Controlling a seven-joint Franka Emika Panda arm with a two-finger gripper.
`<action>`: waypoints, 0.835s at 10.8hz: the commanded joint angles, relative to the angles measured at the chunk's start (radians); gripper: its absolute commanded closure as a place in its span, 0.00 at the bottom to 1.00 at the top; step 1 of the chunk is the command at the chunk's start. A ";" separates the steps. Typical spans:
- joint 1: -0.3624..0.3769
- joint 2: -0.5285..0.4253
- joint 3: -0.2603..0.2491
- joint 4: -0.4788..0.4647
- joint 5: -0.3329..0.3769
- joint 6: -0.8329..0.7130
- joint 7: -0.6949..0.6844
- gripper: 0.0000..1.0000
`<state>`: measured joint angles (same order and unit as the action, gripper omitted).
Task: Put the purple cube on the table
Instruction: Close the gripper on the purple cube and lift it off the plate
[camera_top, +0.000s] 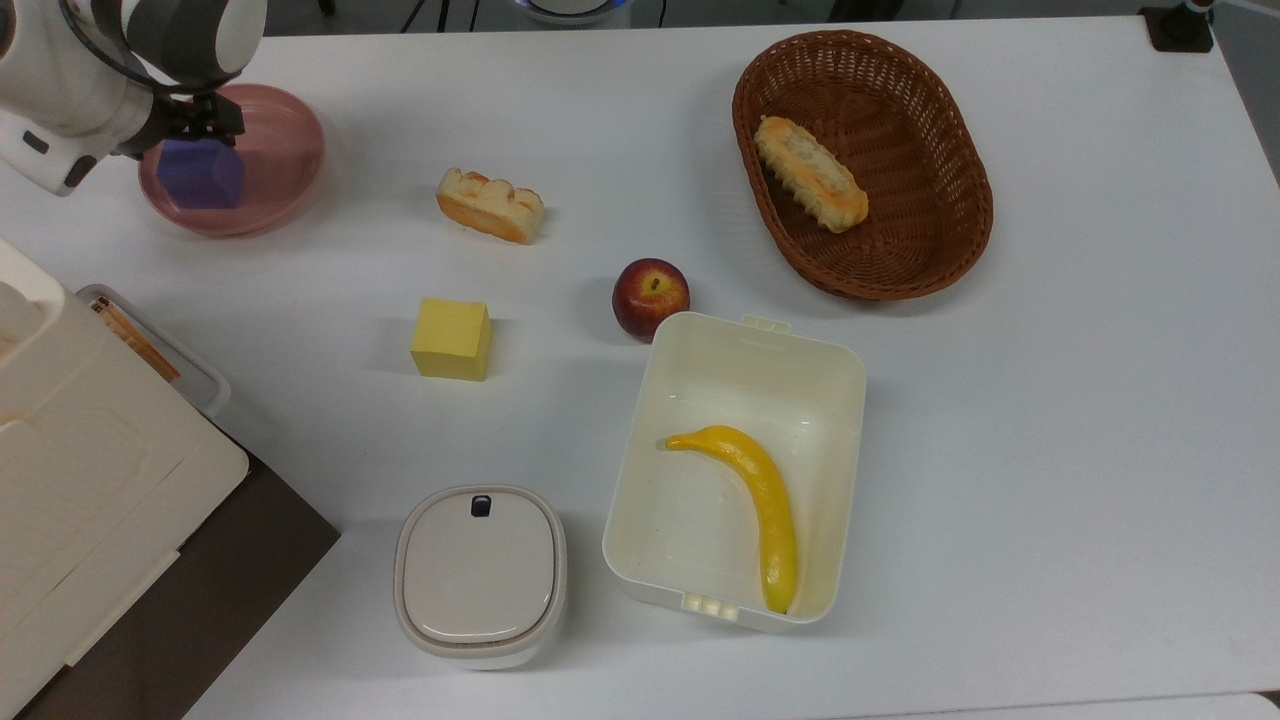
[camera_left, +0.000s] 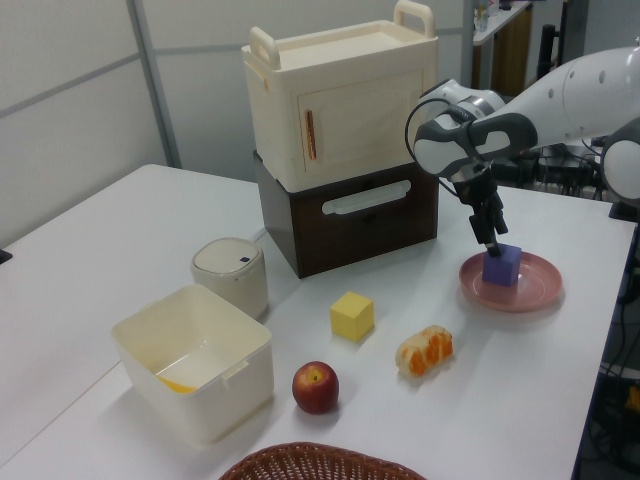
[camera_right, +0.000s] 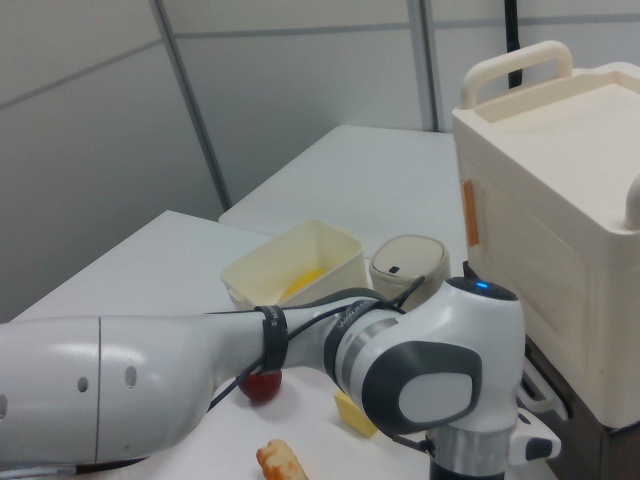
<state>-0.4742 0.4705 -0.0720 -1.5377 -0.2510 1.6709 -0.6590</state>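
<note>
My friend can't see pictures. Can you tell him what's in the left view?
A white robot arm lowers its gripper onto the purple cube, which sits on a pink plate on the table. Nearby lie a yellow cube, an apple and a piece of bread.

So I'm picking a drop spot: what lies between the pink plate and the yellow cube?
Top view: only bare table lies between the pink plate and the yellow cube. The bread slice sits off to the top view's right.
</note>
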 joint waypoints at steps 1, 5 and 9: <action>-0.007 0.013 -0.005 -0.010 -0.014 0.055 0.071 0.00; -0.020 0.013 -0.003 -0.024 -0.057 0.056 0.071 0.42; -0.017 0.013 -0.003 -0.031 -0.056 0.055 0.073 0.71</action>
<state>-0.4963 0.4939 -0.0732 -1.5356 -0.2919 1.7055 -0.6061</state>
